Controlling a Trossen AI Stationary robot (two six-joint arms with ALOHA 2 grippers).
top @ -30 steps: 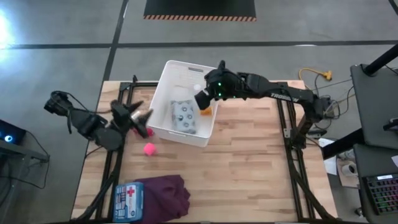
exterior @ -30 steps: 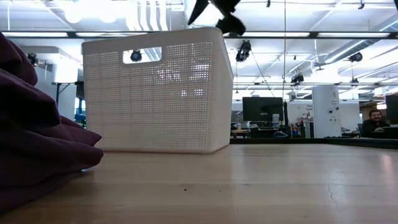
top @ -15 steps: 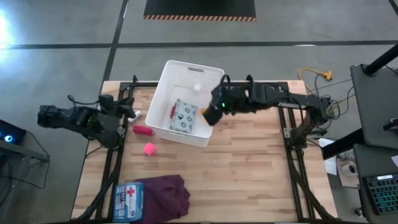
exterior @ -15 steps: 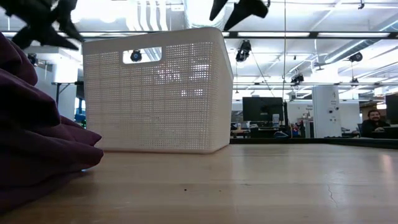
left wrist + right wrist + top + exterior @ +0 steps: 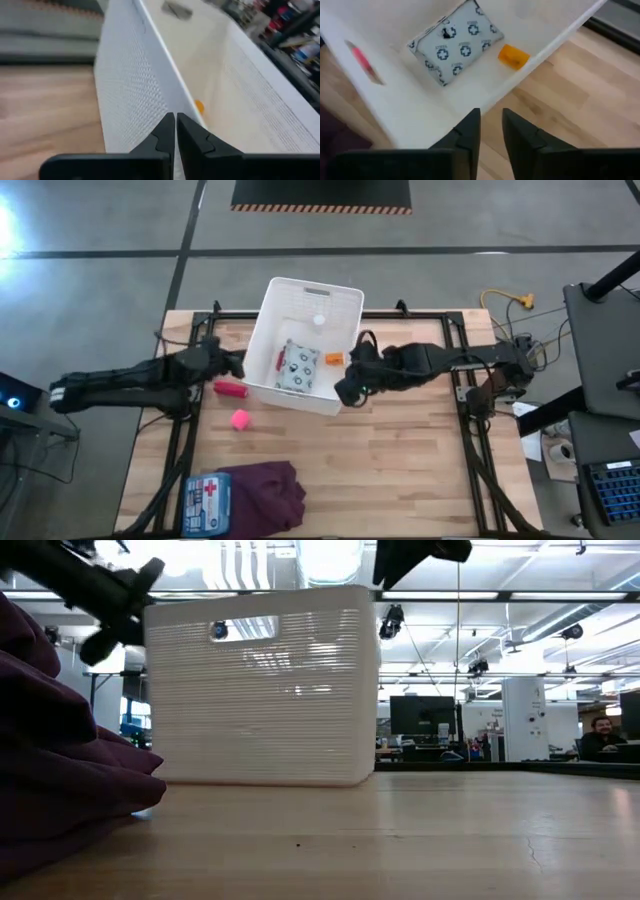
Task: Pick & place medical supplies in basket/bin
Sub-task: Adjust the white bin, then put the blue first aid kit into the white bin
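The white basket (image 5: 262,345) stands at the table's far middle. In it lie a white-blue pouch (image 5: 455,42), an orange box (image 5: 514,56), a pink-red tube (image 5: 365,65) and a white vial (image 5: 319,320). My left gripper (image 5: 175,125) is shut at the basket's left wall. My right gripper (image 5: 491,122) is nearly shut by the basket's near right corner. On the table left of the basket lie a small red bottle (image 5: 231,389) and a pink cube (image 5: 240,419). A blue first-aid pouch (image 5: 207,502) lies at the near edge. My left gripper meets the top rim of the basket's left wall (image 5: 165,70) with its shut fingertips, coming level from the table's left. No wall shows between the fingers. My right gripper is just outside and above the rim at the basket's near right corner (image 5: 485,100), slanting down from the right. The basket stands on the table.
A dark purple cloth (image 5: 265,492) lies bunched beside the blue pouch at the near left and fills the low view's left side. Black frame rails (image 5: 470,430) run along both table sides. Bare wood lies near and right of the basket.
My left gripper drew back toward the left edge, then went right to the basket's left wall and shut. My right gripper went from above the basket's right wall toward the near edge, to the near right corner, and closed. The basket has shifted slightly right and turned a little.
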